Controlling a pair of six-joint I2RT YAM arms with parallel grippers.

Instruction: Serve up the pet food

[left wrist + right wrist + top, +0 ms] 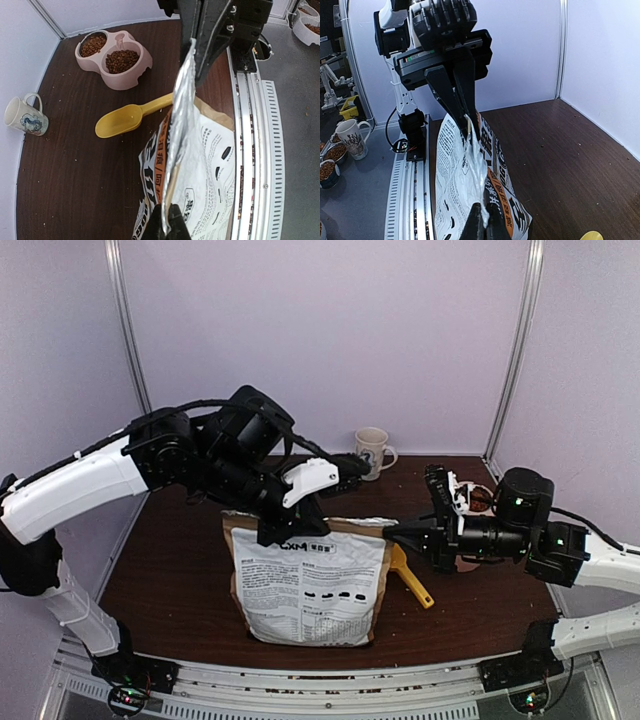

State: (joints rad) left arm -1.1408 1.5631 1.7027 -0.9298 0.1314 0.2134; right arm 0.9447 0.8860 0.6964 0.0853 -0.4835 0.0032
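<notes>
Left fingers (177, 227) and right fingers (209, 46) are both clamped shut on the bag (210, 165), the right at the right end and the left near the middle of its foil top seam, which is stretched between them. Pet food (120, 61) is seen in the pink double bowl (125, 82), well apart, nearer the right fingers.
</notes>
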